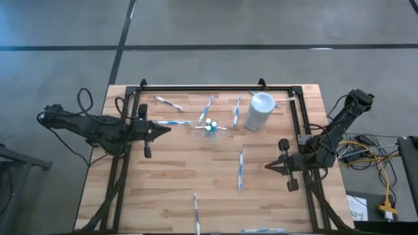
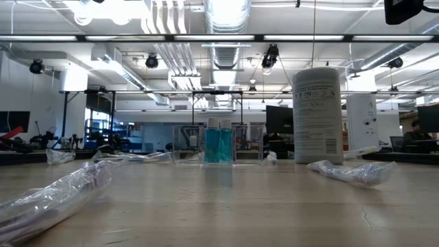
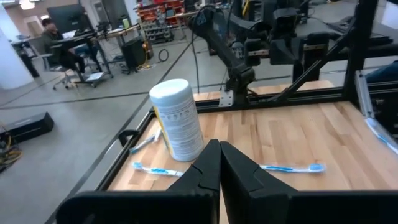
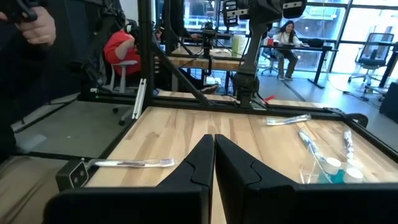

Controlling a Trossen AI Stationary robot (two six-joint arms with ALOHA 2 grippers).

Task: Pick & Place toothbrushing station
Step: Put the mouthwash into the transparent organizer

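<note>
Several thin blue-white toothbrushes lie flat on the wooden table, among them one at the back left, one right of centre and one near the front edge. A small clear holder with three teal white-capped tubes stands at the back centre. To its right stands the tall white canister, upright. My left gripper hangs shut, left of the holder, above the table. My right gripper is shut at the right side, holding nothing.
A black metal frame runs along the table's back and sides. The toothbrushes sit in clear wrappers that bulge up from the table. Bare wood lies between the arms. People sit at desks in the room behind.
</note>
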